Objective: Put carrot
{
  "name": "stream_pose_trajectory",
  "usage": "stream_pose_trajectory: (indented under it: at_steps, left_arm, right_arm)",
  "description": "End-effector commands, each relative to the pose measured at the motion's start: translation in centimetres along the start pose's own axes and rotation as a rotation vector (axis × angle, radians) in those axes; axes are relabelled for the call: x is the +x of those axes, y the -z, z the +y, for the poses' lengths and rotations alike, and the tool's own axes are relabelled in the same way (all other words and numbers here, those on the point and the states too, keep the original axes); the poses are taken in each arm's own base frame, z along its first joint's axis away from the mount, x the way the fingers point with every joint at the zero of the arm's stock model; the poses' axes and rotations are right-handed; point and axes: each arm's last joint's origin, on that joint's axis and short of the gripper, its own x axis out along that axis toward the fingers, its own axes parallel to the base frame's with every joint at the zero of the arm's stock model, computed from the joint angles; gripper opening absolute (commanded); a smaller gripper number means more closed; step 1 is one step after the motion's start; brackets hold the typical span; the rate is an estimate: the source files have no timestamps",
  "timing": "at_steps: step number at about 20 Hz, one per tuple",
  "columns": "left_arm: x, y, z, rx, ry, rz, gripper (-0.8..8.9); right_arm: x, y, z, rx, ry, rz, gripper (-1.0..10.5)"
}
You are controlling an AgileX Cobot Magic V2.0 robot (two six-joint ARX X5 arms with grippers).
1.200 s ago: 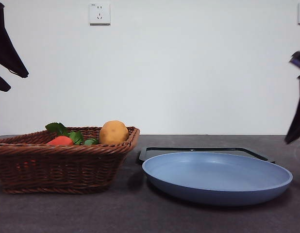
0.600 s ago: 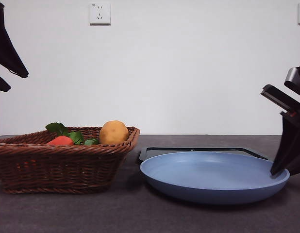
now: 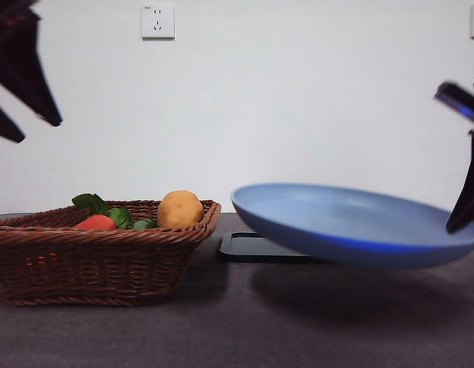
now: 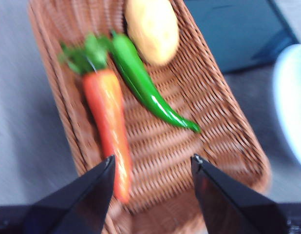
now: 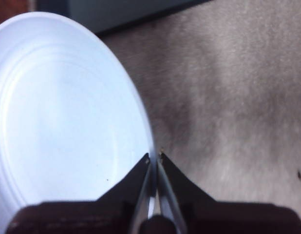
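Observation:
The red-orange carrot [image 4: 107, 119] with a green leafy top lies in the brown wicker basket [image 4: 223, 122], beside a green pepper [image 4: 145, 85] and a yellow-tan potato [image 4: 151, 29]. In the front view only its top [image 3: 97, 222] shows over the basket rim [image 3: 106, 236]. My left gripper [image 4: 151, 163] is open and hovers above the basket; it shows at the upper left of the front view [image 3: 26, 77]. My right gripper [image 5: 154, 157] is shut on the rim of the blue plate [image 3: 352, 222] and holds it tilted above the table, at the right edge of the front view [image 3: 467, 203].
A black tray [image 3: 256, 247] lies flat on the dark table behind and under the lifted plate. A white wall with a socket [image 3: 157, 21] stands behind the table.
The right gripper closed on the blue plate's rim and lifted it off the table. The left gripper moved slightly at the upper left.

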Motion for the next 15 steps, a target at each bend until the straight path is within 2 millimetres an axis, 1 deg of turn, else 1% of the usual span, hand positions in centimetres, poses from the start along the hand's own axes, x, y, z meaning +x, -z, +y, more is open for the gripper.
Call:
stream_pose_trajectory:
  at_steps: [1, 5, 7, 9, 12, 15]
  left_arm:
    - [1.7, -1.5, -1.0, 0.070, -0.058, 0.045, 2.76]
    - [5.8, -3.0, -2.4, 0.159, -0.154, 0.135, 2.80]
    - [8.1, -3.5, -2.7, 0.188, -0.236, 0.162, 3.54]
    - [10.1, -3.8, -2.7, 0.201, -0.262, 0.191, 3.53]
    - [12.5, -3.6, -2.5, 0.203, -0.267, 0.228, 3.49]
    - [14.1, -2.9, -2.1, 0.204, -0.279, 0.278, 3.49]
  right_arm:
    - [-1.4, -0.3, 0.7, -0.017, -0.022, -0.059, 0.0]
    - [-3.1, -0.1, 1.4, -0.051, -0.048, -0.139, 0.0]
    - [-3.6, 0.0, 1.6, -0.063, -0.057, -0.161, 0.0]
    - [-3.8, 0.0, 1.7, -0.067, -0.060, -0.169, 0.0]
    - [-3.8, 0.0, 1.7, -0.066, -0.059, -0.167, 0.0]
    - [-3.8, 0.0, 1.7, -0.066, -0.055, -0.169, 0.0]
